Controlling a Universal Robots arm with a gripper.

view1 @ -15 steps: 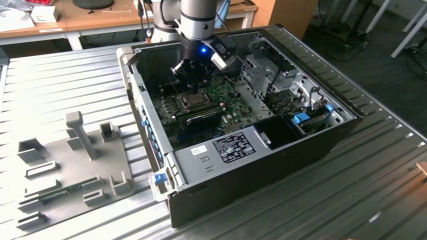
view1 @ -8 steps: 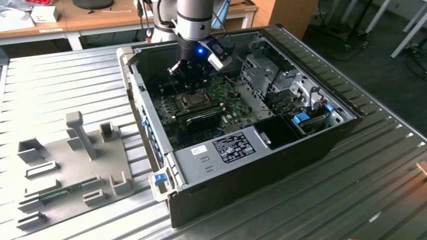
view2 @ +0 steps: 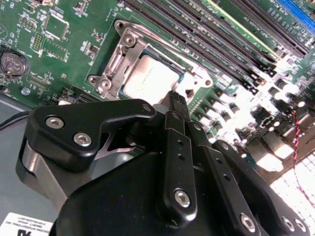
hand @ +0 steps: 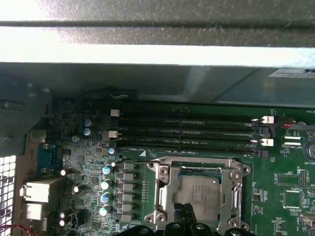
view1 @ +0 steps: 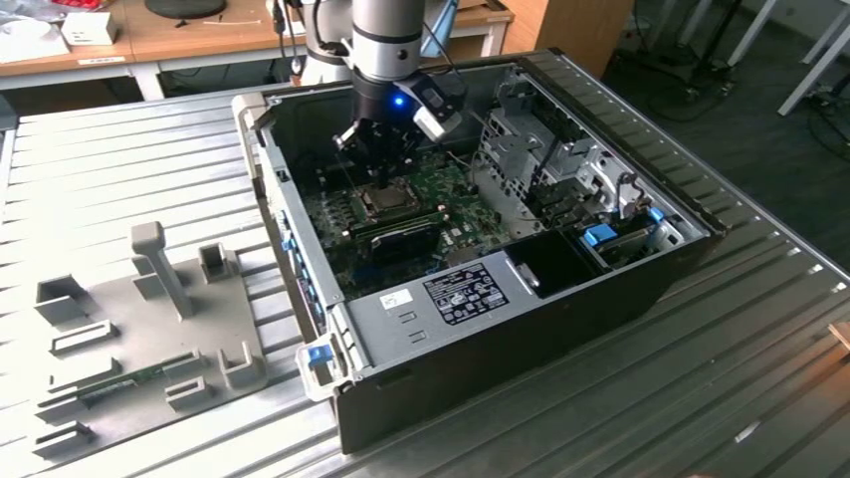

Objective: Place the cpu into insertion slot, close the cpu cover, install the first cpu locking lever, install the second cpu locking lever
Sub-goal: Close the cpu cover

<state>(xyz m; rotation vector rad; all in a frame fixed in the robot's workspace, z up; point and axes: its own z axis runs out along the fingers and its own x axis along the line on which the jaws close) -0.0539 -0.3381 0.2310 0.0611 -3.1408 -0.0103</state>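
Hovering mid-frame in the second wrist view, jaws are pressed together just above cpu (view2: pixel 147 78), seated in insertion slot (view2: pixel 197 79), cpu cover (view2: pixel 118 61) apparently down; locking levers (hand: pixel 147 161) latching unclear.

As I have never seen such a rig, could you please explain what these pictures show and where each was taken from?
The grey column is a robot arm with a black gripper at its end. The exterior view, from a camera off the arm, shows the gripper inside an open computer case lying on a ribbed metal table, with a grey tray of holders at the exterior view's left. Both wrist views come from cameras riding on the arm and look at the green circuit board inside. There the cpu sits in the insertion slot, the silvery cpu cover lying around it. The gripper, shut and holding nothing, points at the slot's edge.
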